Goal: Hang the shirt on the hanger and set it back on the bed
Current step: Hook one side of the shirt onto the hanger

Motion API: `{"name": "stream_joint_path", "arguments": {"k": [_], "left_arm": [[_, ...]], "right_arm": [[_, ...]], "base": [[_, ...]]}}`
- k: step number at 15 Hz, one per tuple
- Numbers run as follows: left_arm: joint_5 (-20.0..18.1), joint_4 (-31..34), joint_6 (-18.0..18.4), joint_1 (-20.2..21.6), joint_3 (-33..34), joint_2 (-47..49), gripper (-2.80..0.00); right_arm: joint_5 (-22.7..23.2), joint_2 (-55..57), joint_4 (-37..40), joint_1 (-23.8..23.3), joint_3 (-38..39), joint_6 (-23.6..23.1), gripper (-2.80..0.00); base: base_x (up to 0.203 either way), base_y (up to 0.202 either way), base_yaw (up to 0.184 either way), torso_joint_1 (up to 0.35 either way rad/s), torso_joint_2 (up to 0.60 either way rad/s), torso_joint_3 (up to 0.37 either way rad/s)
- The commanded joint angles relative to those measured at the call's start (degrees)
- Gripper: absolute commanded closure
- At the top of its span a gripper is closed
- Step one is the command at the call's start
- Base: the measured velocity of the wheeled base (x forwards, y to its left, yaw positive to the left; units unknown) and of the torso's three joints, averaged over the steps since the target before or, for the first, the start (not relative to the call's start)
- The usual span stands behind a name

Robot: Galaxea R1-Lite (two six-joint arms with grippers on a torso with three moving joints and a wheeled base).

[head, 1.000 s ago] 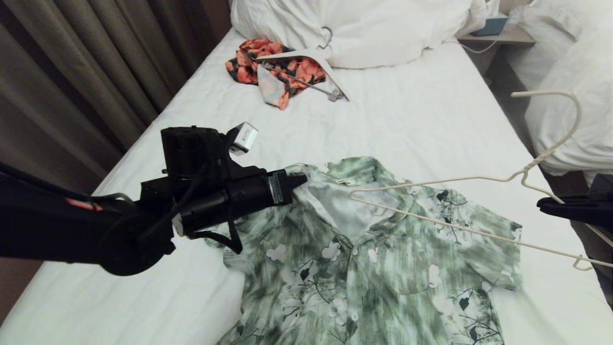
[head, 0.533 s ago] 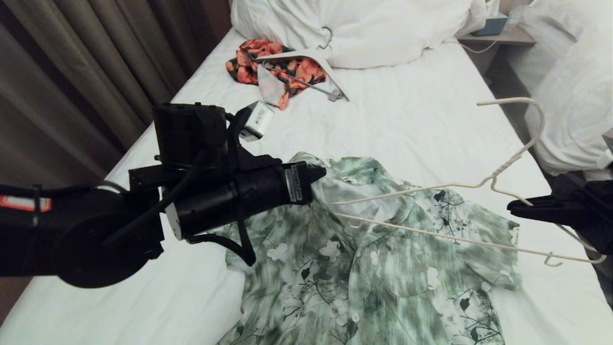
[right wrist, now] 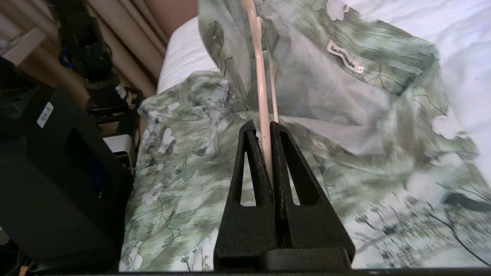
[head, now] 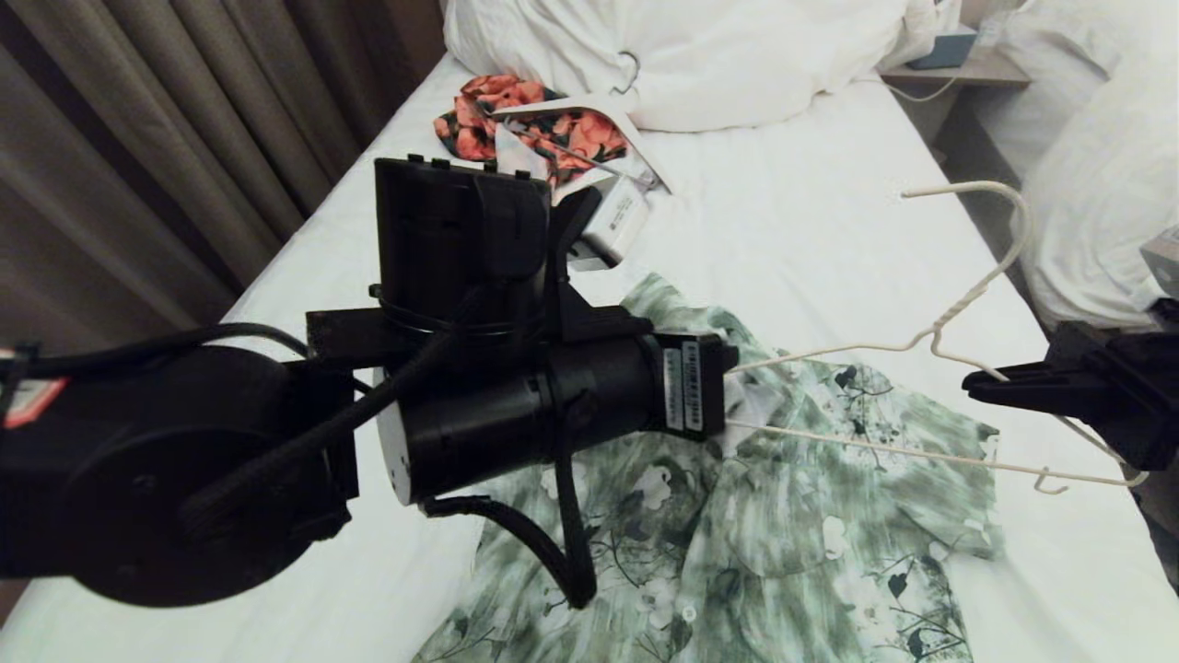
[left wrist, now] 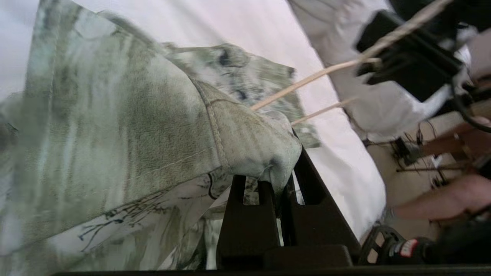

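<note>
The green-and-white floral shirt [head: 792, 534] lies front-up on the bed [head: 792, 230]. My left gripper [head: 729, 391] is shut on the shirt's collar edge [left wrist: 245, 138] and holds that fabric raised off the sheet. Coming in from the right, my right gripper [head: 972, 382] is shut on the thin cream hanger [head: 921, 345] just below its hook [head: 1009, 216]. The wire [right wrist: 261, 84] runs up out of the right gripper [right wrist: 264, 128]. The hanger's two wires [left wrist: 307, 80] pass under the raised fabric beside my left gripper [left wrist: 279, 173], so the hanger's far end is hidden.
An orange-red floral garment [head: 507, 115] and a broad white hanger [head: 636, 138] lie near the pillows [head: 718, 55] at the head of the bed. Curtains [head: 138, 157] hang along the left side. A second bed with heaped bedding [head: 1096, 203] stands at the right, beyond a narrow gap.
My left arm has swung right and upward, lifting the shirt's collar edge. The right gripper has carried the hanger leftward, and its far end now sits under the raised fabric.
</note>
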Motion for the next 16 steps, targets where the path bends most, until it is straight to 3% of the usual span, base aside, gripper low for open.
{"name": "stream_joint_path", "arguments": {"k": [1, 6, 11, 16], "left_arm": [[0.46, -0.1, 0.24, -1.96, -2.3, 2.46, 0.0], [6.64, -0.37, 3.88, -3.78, -11.1, 11.37, 0.0], [13.24, -0.75, 3.56, -10.7, -14.41, 14.13, 0.0], [13.95, -1.74, 4.0, -14.47, -15.54, 15.46, 0.0]], "right_arm": [[0.52, 0.89, 0.21, 0.74, -0.51, -0.38, 0.0], [0.52, 1.59, 0.21, 1.33, -1.64, -0.38, 0.0], [0.69, 1.86, 0.27, 1.78, -2.5, -0.38, 0.0], [0.69, 1.86, 0.23, 3.16, -2.68, -0.38, 0.0]], "base": [[0.0, 0.0, 0.0, 0.0, 0.0, 0.0], [0.0, 0.0, 0.0, 0.0, 0.0, 0.0], [0.0, 0.0, 0.0, 0.0, 0.0, 0.0], [0.0, 0.0, 0.0, 0.0, 0.0, 0.0]]}}
